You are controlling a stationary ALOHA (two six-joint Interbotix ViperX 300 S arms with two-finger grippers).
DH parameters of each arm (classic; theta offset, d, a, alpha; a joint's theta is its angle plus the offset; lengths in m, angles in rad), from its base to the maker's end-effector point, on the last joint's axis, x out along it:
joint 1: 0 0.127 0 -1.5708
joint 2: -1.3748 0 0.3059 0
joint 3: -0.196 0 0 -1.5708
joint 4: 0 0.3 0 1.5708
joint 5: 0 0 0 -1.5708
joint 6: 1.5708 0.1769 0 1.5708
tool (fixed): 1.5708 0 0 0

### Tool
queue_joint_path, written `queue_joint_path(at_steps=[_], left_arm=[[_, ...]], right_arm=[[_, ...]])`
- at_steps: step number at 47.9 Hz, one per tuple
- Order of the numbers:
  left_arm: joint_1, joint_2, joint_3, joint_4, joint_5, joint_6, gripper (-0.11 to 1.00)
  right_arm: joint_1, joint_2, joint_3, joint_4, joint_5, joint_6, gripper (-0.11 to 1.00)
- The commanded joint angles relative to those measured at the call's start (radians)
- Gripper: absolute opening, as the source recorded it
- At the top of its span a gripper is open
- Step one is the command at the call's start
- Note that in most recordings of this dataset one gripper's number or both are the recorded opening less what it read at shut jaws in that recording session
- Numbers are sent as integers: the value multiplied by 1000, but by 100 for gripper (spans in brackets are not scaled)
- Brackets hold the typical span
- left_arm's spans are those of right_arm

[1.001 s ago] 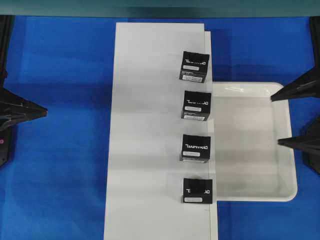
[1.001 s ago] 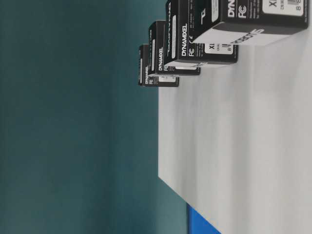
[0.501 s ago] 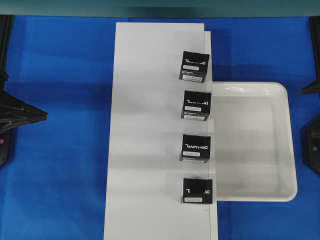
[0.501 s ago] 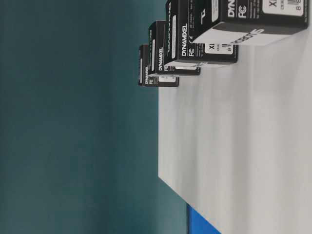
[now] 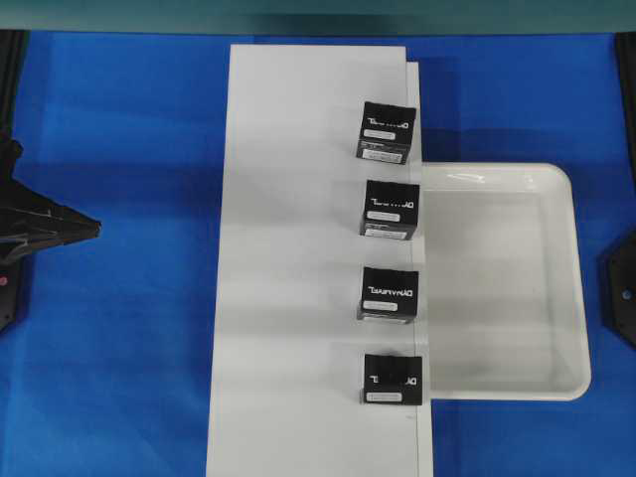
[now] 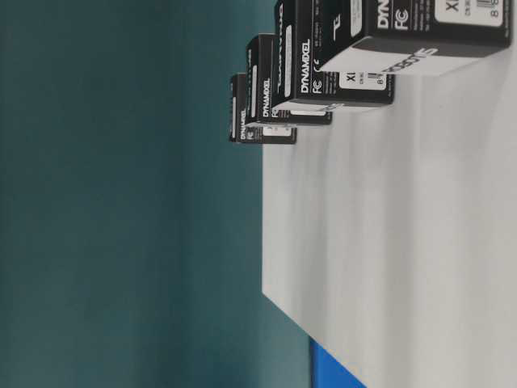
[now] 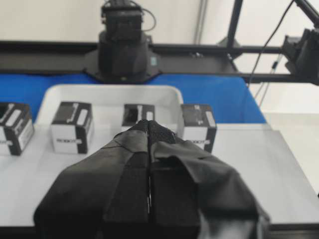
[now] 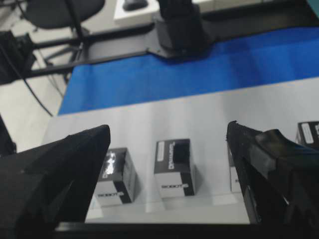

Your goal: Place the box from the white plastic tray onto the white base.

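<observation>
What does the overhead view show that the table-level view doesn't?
Only the overhead view shows the white plastic tray, with no box in it, the left tool at the left edge, and all four boxes in a row, the box nearest the bottom edge. Only the table-level view shows the boxes' side lettering close up. Both show black boxes standing on the white base.
</observation>
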Motion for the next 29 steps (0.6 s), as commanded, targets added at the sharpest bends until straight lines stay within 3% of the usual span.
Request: queue_joint_path(at_steps=[1,9,21,29], left_arm=[[-3,5,-29,0,-9,2,-7],[-3,6,-38,2,-17,-2,-7],[3,6,-58,2,-163,5,-7],[8,14,-91,2,-183,3,-7]], right_arm=[[-3,-9,-3,-3,-6,-2,94],[-3,-29,21,-3,-5,0,92],[-3,-44,29,-3,-25,0,92],[-3,-67,25,-3,-41,0,92]])
